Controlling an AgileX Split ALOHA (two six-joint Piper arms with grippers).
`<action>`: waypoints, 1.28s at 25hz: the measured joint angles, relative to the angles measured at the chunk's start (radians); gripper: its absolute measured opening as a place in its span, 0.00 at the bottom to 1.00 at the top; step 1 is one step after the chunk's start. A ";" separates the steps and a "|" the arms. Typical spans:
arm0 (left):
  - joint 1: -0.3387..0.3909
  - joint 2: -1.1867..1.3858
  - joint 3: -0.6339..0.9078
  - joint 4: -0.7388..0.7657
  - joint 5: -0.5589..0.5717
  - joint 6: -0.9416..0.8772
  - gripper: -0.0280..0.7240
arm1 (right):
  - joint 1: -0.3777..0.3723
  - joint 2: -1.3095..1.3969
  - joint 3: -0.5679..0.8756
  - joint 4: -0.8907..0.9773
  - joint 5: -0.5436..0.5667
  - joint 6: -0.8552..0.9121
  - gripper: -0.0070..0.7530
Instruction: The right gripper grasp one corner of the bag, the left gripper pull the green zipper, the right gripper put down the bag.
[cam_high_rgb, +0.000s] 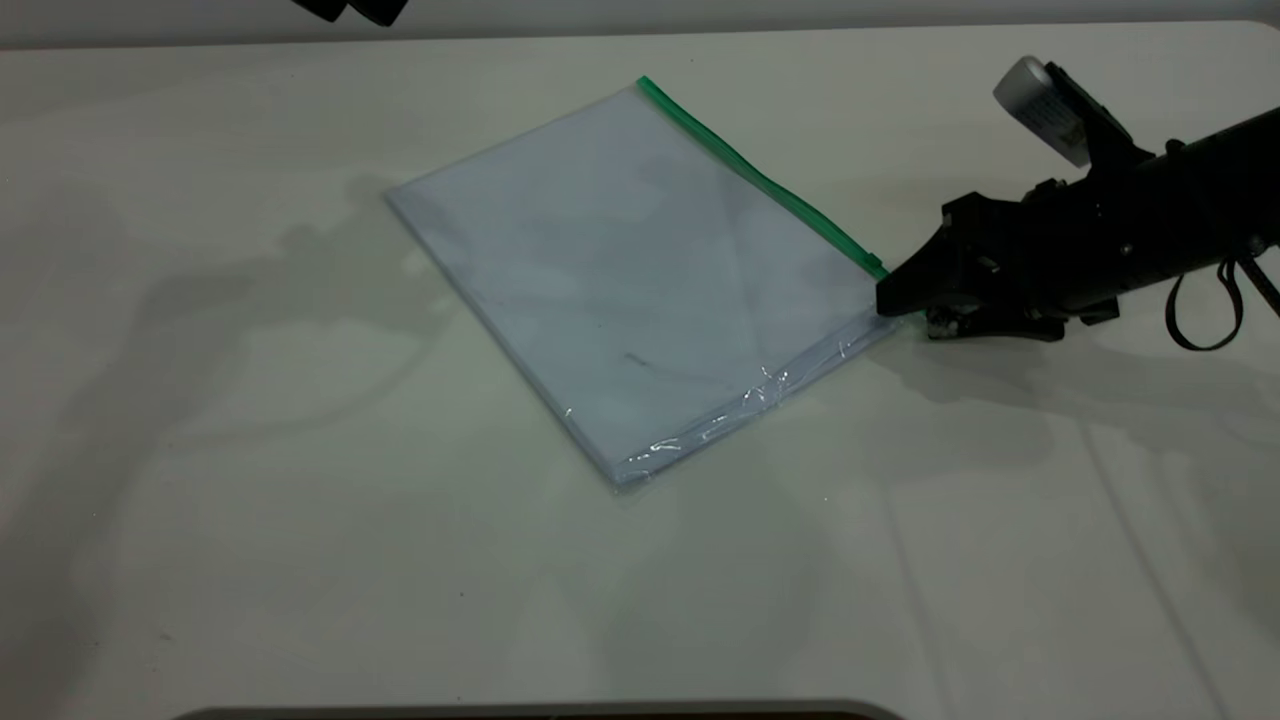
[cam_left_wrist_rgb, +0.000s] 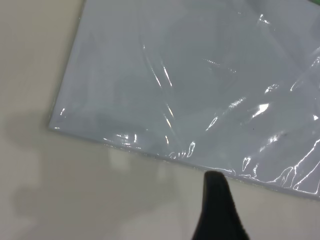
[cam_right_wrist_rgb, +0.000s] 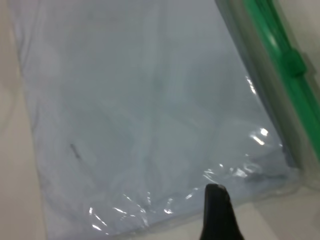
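Bag (cam_high_rgb: 640, 290) pale bluish-white (glossy glints); zipper (cam_high_rgb: 760, 180) bright green; right tool (cam_high_rgb: 900, 295) black; table (cam_high_rgb: 250, 500) off-white.

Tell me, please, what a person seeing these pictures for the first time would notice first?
Probably the bag, lying flat mid-table, with the green zipper along its far right edge. Next, the right end effector, low on the table at the bag's zipper-end corner. The left end effector hovers above the bag's opposite side.

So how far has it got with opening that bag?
Nothing looks finished yet. The bag lies flat on the table, with the slider of the green zipper at the corner nearest the right gripper, which is at that corner; a grasp isn't clear. The left gripper waits above. Pulling the zipper and setting down remain.
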 joint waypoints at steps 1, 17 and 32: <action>0.000 0.000 -0.001 0.000 0.000 0.000 0.79 | 0.000 0.001 0.000 0.001 -0.005 0.000 0.71; 0.000 0.000 -0.001 0.000 -0.004 0.002 0.79 | 0.016 0.085 -0.073 0.002 0.098 0.011 0.71; 0.000 0.000 -0.001 0.000 -0.007 0.002 0.79 | 0.043 0.132 -0.147 0.000 0.202 0.014 0.06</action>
